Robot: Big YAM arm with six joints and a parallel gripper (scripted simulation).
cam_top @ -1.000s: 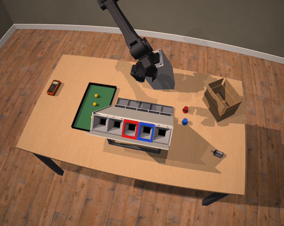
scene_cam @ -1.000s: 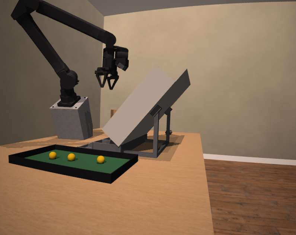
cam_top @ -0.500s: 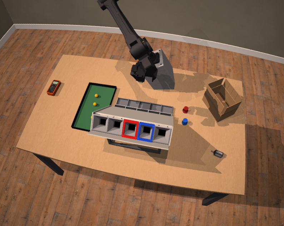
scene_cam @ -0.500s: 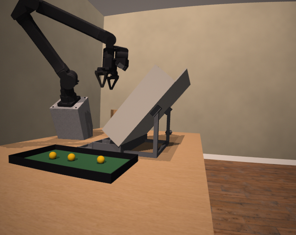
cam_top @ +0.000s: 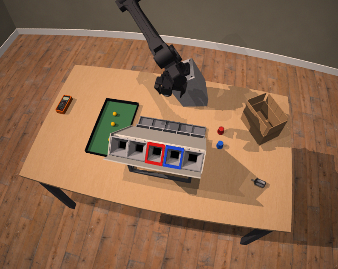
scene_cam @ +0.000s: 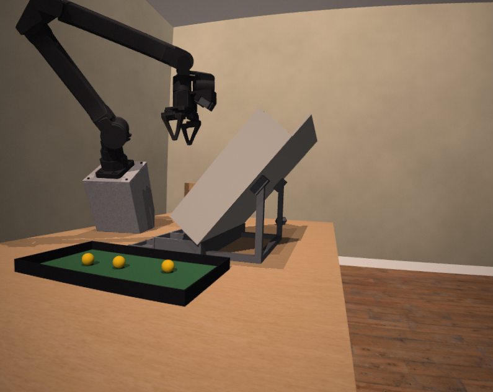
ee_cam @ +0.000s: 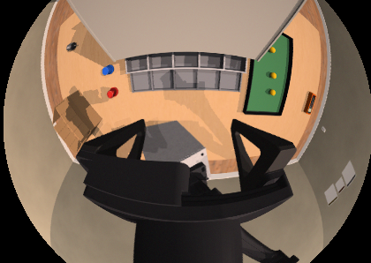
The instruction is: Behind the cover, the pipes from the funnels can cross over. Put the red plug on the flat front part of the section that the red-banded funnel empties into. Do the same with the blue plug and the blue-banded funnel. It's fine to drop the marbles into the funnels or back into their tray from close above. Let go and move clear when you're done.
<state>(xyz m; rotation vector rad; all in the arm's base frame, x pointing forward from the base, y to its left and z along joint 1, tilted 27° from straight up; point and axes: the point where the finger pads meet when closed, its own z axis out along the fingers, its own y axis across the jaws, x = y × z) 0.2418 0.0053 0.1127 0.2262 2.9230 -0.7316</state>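
My gripper (scene_cam: pixel 182 142) (ee_cam: pixel 188 122) is open and empty, high above the table beside the cover (cam_top: pixel 163 138) (scene_cam: pixel 229 169) (ee_cam: pixel 185 19). The red plug (cam_top: pixel 220 130) (ee_cam: pixel 112 93) and the blue plug (cam_top: pixel 220 144) (ee_cam: pixel 108 70) stand on the table beside the sectioned tray's end. The sectioned tray (cam_top: pixel 171 129) (ee_cam: pixel 174 68) has a row of compartments and a row of flat front parts, with nothing on them. The red-banded funnel (cam_top: pixel 148 153) is the middle one; the blue-banded funnel (cam_top: pixel 165 156) is beside it. Three yellow marbles (scene_cam: pixel 118 262) (ee_cam: pixel 273 75) lie apart in the green tray (scene_cam: pixel 183 297) (ee_cam: pixel 262 113).
An open cardboard box (cam_top: pixel 264 121) (ee_cam: pixel 77 118) stands beyond the plugs. A small metal cylinder (cam_top: pixel 259 182) (ee_cam: pixel 71 47) lies on the same side. An orange multimeter (cam_top: pixel 63 104) (ee_cam: pixel 310 102) lies beyond the green tray. The grey arm base (cam_top: pixel 193 92) (scene_cam: pixel 115 206) stands at the table's edge.
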